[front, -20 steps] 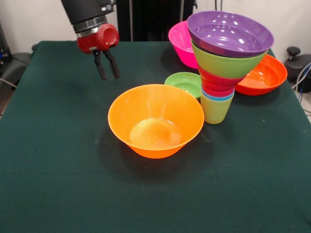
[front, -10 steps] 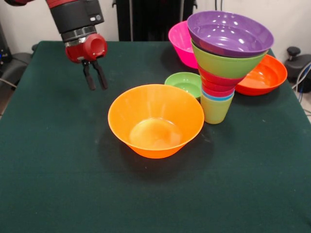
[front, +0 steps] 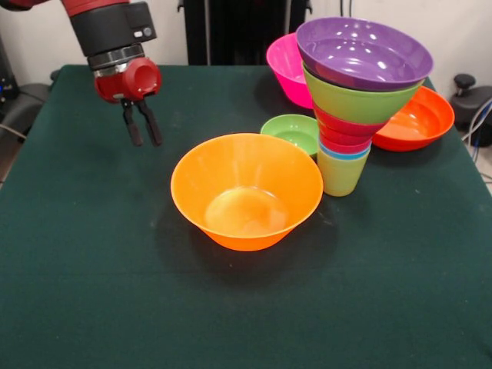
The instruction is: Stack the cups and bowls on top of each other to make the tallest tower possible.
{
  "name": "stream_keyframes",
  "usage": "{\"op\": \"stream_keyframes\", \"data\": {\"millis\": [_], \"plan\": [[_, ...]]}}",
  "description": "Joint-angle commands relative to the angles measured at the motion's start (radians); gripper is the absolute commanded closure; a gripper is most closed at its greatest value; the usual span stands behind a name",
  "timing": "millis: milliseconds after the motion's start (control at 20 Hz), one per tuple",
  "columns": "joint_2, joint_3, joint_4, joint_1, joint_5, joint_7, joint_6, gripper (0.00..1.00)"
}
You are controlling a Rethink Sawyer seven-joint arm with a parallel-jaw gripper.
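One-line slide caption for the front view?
Empty gripper hangs left of the big orange bowl; the tower, purple bowl on top, stands to the bowl's right.

Gripper [front: 144, 139] hangs above the table [front: 84, 269] at its far left part, fingers pointing down with a narrow gap between them, holding nothing. Large orange bowl [front: 246, 191] sits upright near the table's centre, empty. Small green bowl [front: 292, 132] stands just behind it. Tower [front: 354, 100] stands to the right: yellow-green cup [front: 340, 174] at the base, blue and red rims above it, then lime bowl [front: 360, 101], purple bowl [front: 364, 53] on top. Pink bowl [front: 286, 68] is behind the tower; red-orange bowl [front: 417, 119] is to its right.
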Motion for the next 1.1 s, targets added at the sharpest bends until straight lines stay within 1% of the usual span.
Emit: {"op": "stream_keyframes", "data": {"millis": [50,250,400,600,1100], "plan": [[-0.037,0.019,-0.090,0.070,-0.009,-0.126,0.181,0.00],[-0.064,0.035,-0.099,0.075,0.012,-0.124,0.230,0.00],[-0.078,0.041,-0.103,0.082,0.018,-0.117,0.245,0.00],[-0.076,0.035,-0.106,0.099,0.007,-0.095,0.232,0.00],[-0.037,0.009,-0.140,0.132,-0.016,-0.072,0.187,0.00]]}}
